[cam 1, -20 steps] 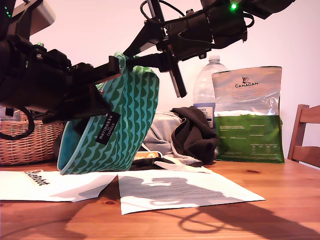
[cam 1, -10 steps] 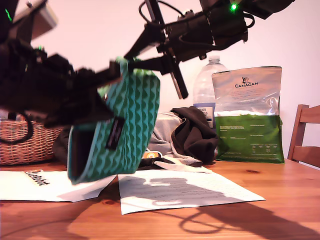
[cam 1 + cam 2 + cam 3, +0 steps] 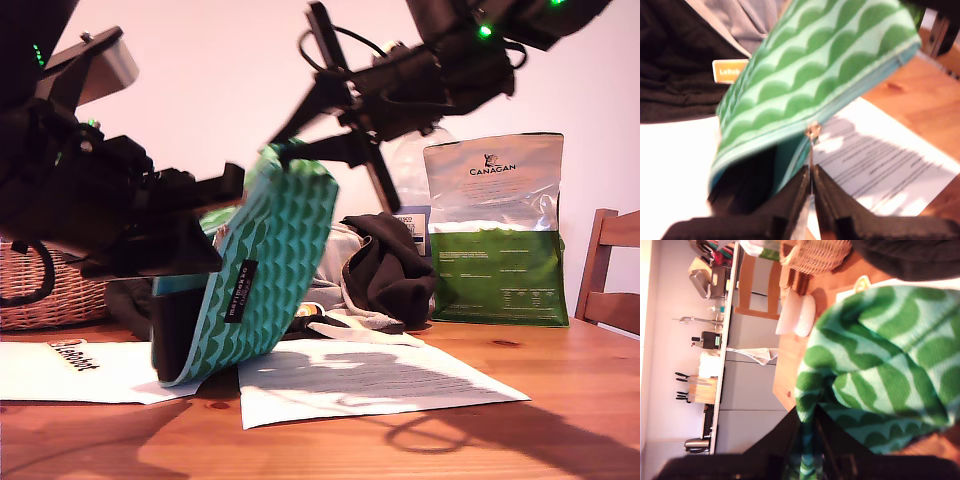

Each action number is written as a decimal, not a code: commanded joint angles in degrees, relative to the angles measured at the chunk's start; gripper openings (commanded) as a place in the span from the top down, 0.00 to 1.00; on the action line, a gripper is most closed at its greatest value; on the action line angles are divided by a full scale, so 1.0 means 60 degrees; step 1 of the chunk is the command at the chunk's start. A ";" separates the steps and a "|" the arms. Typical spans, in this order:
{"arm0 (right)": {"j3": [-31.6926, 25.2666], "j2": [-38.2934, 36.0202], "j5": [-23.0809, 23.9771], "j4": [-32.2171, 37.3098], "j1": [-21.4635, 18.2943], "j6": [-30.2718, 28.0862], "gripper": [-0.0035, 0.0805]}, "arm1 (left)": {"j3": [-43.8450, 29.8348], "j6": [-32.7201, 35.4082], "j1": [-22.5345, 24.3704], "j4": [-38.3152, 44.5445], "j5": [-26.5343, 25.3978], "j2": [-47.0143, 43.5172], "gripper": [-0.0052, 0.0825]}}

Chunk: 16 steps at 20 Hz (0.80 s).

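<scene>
Exterior view, clock read from frame centre. Wooden table [image 3: 560, 400]: printed sheet [image 3: 380, 380] at 6, second sheet [image 3: 70, 370] at 8, green pouch [image 3: 270, 270] low corner over it, contact unclear. Wicker basket [image 3: 50, 295] at 9. Clothes heap [image 3: 385, 270] near centre, Canagan bag [image 3: 495, 240] at 3.

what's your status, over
My first gripper shut on zipper pull. My second gripper shut on top corner of green patterned pouch. Pouch tilted, mouth open, above paper sheets. Dark clothes close behind.
</scene>
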 commanded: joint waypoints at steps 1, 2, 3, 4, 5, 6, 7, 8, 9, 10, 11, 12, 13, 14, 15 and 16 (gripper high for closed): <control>0.0240 0.0029 -0.0106 0.0259 -0.0313 -0.0066 0.97 | -0.0237 0.0073 0.0084 -0.0372 -0.0036 0.0040 0.96; 0.0240 0.0029 -0.0215 0.0186 -0.0386 -0.0066 0.97 | -0.0237 0.0073 0.0142 -0.0390 -0.0040 0.0040 0.96; 0.0240 0.0029 -0.0215 0.0098 -0.0433 -0.0062 0.97 | -0.0237 0.0073 0.0215 -0.0375 -0.0033 0.0040 0.96; 0.0237 0.0029 -0.0219 0.0051 -0.0444 -0.0095 0.97 | -0.0237 0.0073 0.0295 -0.0357 -0.0033 0.0040 0.96; 0.0240 0.0029 -0.0255 0.0018 -0.0444 -0.0189 0.97 | -0.0237 0.0109 0.0404 -0.0375 -0.0033 0.0044 0.96; 0.0240 0.0029 -0.0328 -0.0033 -0.0477 -0.0248 0.97 | -0.0237 0.0299 0.0543 -0.0463 -0.0029 0.0044 0.96; 0.0240 0.0029 -0.0397 -0.0127 -0.0499 -0.0288 0.97 | -0.0237 0.0324 0.0692 -0.0554 -0.0022 0.0044 0.96; 0.0240 0.0029 -0.0401 -0.0244 -0.0506 -0.0412 0.97 | -0.0237 0.0324 0.0831 -0.0634 0.0025 0.0044 0.96; 0.0240 0.0029 -0.0412 -0.0350 -0.0535 -0.0503 0.97 | -0.0237 0.0324 0.0958 -0.0696 0.0131 0.0044 0.96; 0.0240 0.0029 -0.0470 -0.0455 -0.0641 -0.0532 0.97 | -0.0237 0.0328 0.1071 -0.0732 0.0215 0.0044 0.96; 0.0240 0.0029 -0.0535 -0.0539 -0.0725 -0.0586 0.97 | -0.0237 0.0328 0.1115 -0.0769 0.0259 0.0044 0.96; 0.0240 0.0029 -0.0616 -0.0601 -0.0827 -0.0670 0.97 | -0.0237 0.0346 0.1126 -0.0809 0.0262 0.0044 0.96; 0.0240 0.0029 -0.0707 -0.0678 -0.0947 -0.0761 0.97 | -0.0237 0.0430 0.1137 -0.0863 0.0266 0.0044 0.96; 0.0240 0.0029 -0.0867 -0.0750 -0.1082 -0.0787 0.97 | -0.0237 0.0521 0.1137 -0.0940 0.0259 0.0044 0.96; 0.0240 0.0029 -0.1020 -0.0871 -0.1202 -0.0823 0.97 | -0.0237 0.0572 0.1137 -0.1027 0.0259 0.0044 0.96; 0.0240 0.0029 -0.1133 -0.1020 -0.1333 -0.0922 0.97 | -0.0237 0.0579 0.1137 -0.1093 0.0259 0.0044 0.96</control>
